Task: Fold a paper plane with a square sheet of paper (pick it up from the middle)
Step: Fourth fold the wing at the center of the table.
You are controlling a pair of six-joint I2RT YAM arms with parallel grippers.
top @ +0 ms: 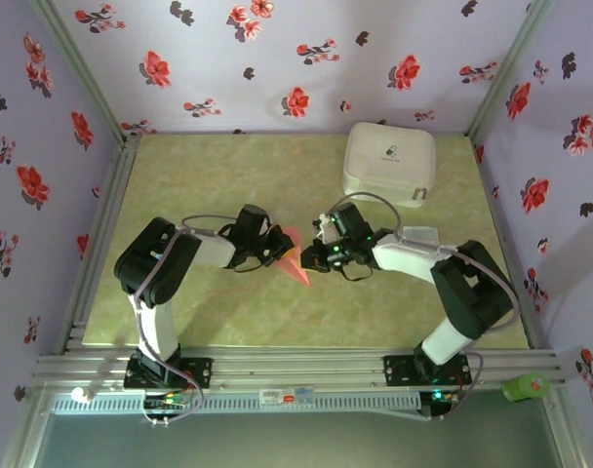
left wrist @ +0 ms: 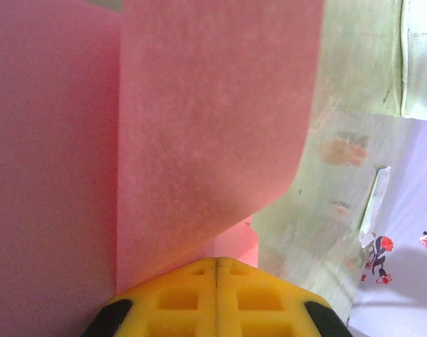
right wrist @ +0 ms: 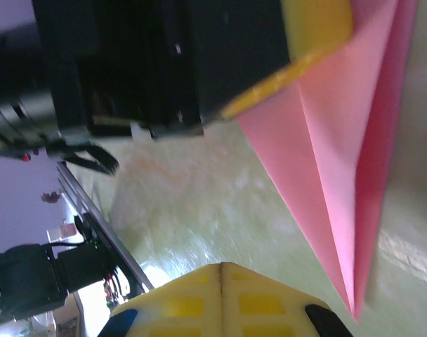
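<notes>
The salmon-red paper plane [top: 296, 259] is a slim pointed dart with a centre crease, its tip toward the near edge of the table. My left gripper [top: 276, 246] meets it from the left. In the left wrist view the yellow jaws [left wrist: 217, 261] are pressed together at the base of the paper [left wrist: 199, 126], which rises and curls in front of them. My right gripper [top: 321, 255] sits just right of the dart. In the right wrist view its jaws [right wrist: 222, 265] are shut on nothing, over bare mat, with the dart [right wrist: 326, 161] apart to the right and the left gripper's yellow finger [right wrist: 319, 28] on the dart's upper edge.
A white rounded-square case [top: 389, 161] stands at the back right of the green mat [top: 209, 175]. A small pale scrap [top: 420, 234] lies beside the right arm. A green object [top: 526, 387] rests on the metal rail at the near right. Flowered walls close three sides.
</notes>
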